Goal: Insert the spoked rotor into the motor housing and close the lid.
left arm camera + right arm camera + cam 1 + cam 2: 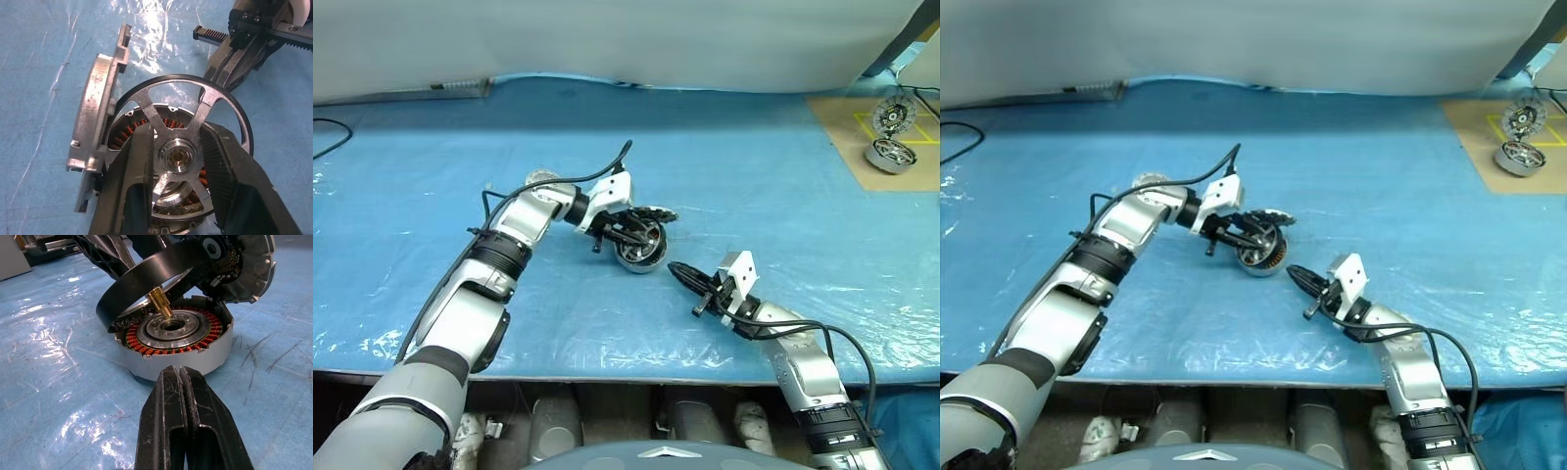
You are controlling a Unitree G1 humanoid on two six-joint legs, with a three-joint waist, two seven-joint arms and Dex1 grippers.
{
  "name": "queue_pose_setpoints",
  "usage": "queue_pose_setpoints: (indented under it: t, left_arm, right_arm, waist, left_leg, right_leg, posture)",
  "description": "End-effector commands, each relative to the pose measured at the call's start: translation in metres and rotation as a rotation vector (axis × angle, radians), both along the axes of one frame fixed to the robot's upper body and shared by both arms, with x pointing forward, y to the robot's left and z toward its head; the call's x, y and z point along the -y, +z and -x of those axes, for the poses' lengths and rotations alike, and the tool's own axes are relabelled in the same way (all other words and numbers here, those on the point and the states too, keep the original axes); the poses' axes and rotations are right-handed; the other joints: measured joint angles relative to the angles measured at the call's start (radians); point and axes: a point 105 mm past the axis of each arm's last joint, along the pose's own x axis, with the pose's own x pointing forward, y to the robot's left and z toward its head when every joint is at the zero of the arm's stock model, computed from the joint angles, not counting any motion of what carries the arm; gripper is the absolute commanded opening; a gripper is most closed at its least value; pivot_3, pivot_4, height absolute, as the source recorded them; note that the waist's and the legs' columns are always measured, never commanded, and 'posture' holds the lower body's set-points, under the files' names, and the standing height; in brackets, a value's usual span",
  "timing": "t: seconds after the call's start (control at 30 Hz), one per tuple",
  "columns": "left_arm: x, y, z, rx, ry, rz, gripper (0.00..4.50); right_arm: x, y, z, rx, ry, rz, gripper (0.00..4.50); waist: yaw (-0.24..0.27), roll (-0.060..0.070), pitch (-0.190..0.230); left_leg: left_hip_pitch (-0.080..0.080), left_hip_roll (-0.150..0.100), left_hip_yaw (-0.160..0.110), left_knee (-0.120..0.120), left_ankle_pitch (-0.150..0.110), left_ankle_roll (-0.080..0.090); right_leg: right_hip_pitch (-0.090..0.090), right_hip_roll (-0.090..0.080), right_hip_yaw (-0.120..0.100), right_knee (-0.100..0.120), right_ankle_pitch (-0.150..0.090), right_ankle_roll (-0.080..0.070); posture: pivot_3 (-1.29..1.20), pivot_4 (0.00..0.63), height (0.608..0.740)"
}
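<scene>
The motor housing [173, 340] sits on the blue sheet with its copper windings facing up. My left gripper [641, 235] is shut on the spoked rotor [178, 156] and holds it tilted over the housing. The rotor's black rim [142, 284] rests on one side of the housing, and its brass shaft [159, 301] points toward the central hole. The lid [98, 112] stands on edge against the housing's far side. My right gripper [677, 271] is shut and empty, low over the sheet, pointing at the housing from a short gap.
At the back right, a brown board [847, 127] carries a silver ring [889, 154] and a toothed disc [893, 116]. A black cable [328, 137] lies at the far left. The blue sheet's front edge [636, 377] runs just below my right arm.
</scene>
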Motion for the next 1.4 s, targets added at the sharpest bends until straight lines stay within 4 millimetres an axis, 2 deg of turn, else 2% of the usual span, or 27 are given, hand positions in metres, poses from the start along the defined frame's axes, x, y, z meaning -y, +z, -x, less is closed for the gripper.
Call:
queue_pose_setpoints:
  t: [0.03,0.53,0.9,1.4]
  left_arm:
    - [-0.001,0.006,-0.004,0.021,0.014,-0.019,1.19]
    - [-0.011,0.005,-0.013,0.023,0.069,-0.082,1.19]
    - [-0.005,0.017,-0.008,0.026,0.021,-0.057,1.19]
    - [-0.008,0.007,-0.006,0.017,0.003,-0.1,1.19]
  right_arm:
    - [-0.002,0.007,-0.002,0.035,0.006,-0.003,0.0]
    - [-0.004,0.004,-0.003,0.027,0.015,0.014,0.0]
    - [-0.003,0.003,-0.003,0.023,0.013,0.023,0.0]
    - [-0.002,0.002,-0.004,0.022,0.007,0.031,0.0]
  waist:
    - [0.0,0.0,0.0]
    - [-0.002,0.0,0.0]
    - [-0.001,0.0,0.0]
    - [-0.001,0.0,0.0]
  left_leg:
    - [0.0,0.0,0.0,0.0,0.0,0.0]
    - [0.0,0.0,0.0,0.0,0.0,0.0]
    - [0.0,0.0,0.0,0.0,0.0,0.0]
    - [0.0,0.0,0.0,0.0,0.0,0.0]
  right_leg:
    - [0.0,0.0,0.0,0.0,0.0,0.0]
    - [0.0,0.0,0.0,0.0,0.0,0.0]
    - [0.0,0.0,0.0,0.0,0.0,0.0]
    - [0.0,0.0,0.0,0.0,0.0,0.0]
  posture:
    - [0.0,0.15,0.74]
    - [0.0,0.15,0.74]
    - [0.0,0.15,0.74]
    - [0.0,0.15,0.74]
